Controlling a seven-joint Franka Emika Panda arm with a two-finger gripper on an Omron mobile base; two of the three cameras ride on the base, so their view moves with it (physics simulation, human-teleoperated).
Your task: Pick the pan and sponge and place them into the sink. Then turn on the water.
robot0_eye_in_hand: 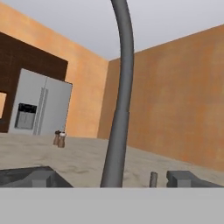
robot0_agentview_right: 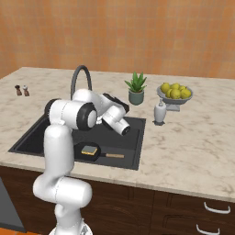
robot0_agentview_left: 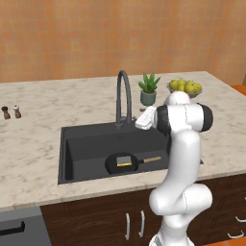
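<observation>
The round black frying pan with a slim light wooden handle (robot0_agentview_left: 121, 164) is lying flat on the floor of the large rectangular dark grey-black sink (robot0_agentview_left: 86, 146), below and in front of the gripper, and the small yellow rectangular sponge (robot0_agentview_left: 124, 161) is resting inside the pan, so both carrying steps look done and turning on the water appears to be what is left. No blue stream is falling from the tall dark arched faucet (robot0_agentview_left: 123, 96). The gripper (robot0_eye_in_hand: 116, 180) is reaching toward the faucet's base, and in the hand view the grey stem is rising directly ahead, between the two dark finger tips (robot0_eye_in_hand: 188, 178), which are standing well apart on either side of it, so the jaws are spread and holding nothing. A small dark upright lever (robot0_eye_in_hand: 153, 178) is showing just to the right of the stem, near the right finger tip; this is probably the part to work. It will likely handle as a stiff, smooth, hinged metal piece, needing a sideways push or a light pinch near its free end, since a slick surface could let a finger slide off. The pan and sponge need no further handling.
</observation>
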